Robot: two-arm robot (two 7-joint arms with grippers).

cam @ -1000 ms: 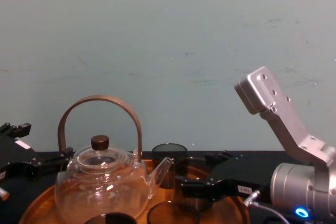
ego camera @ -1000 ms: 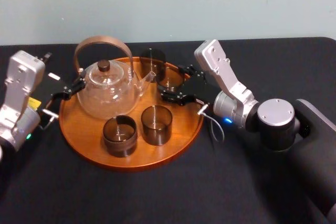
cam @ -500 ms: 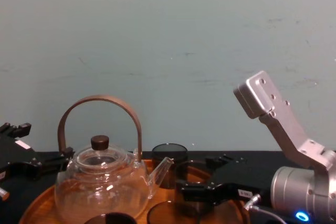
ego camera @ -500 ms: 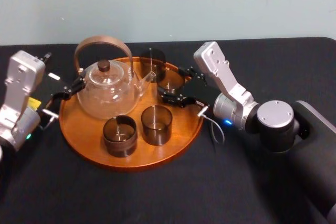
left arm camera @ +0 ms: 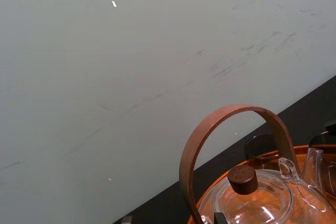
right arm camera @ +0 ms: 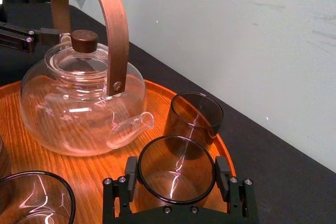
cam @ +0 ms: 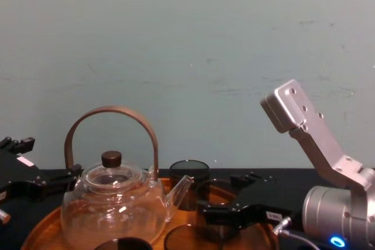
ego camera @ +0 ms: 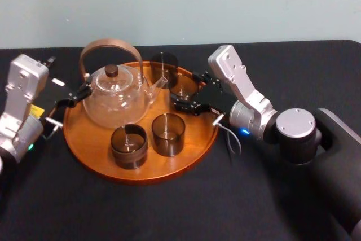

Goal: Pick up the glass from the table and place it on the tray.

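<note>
The round orange-brown tray point(ego camera: 93, 148) lies on the black table point(ego camera: 169, 213). My right gripper point(ego camera: 185, 90) reaches over the tray's back right part and is shut on a smoky glass point(right arm camera: 176, 167), with a finger point(right arm camera: 131, 176) against each side. This glass stands upright inside the rim, low over the tray floor; I cannot tell whether it touches. My left gripper point(ego camera: 71, 95) stays open at the tray's left edge, beside the teapot point(ego camera: 115, 99).
A clear teapot with a wooden hoop handle fills the tray's back left. Another smoky glass point(ego camera: 163, 65) stands at the tray's back, just behind the held one. Two more point(ego camera: 128, 146) point(ego camera: 168, 134) stand at the front. Bare table lies in front of the tray.
My right gripper has sunk slightly with the glass, lower over the tray's back right part. The left arm, the teapot and the other glasses have not moved.
</note>
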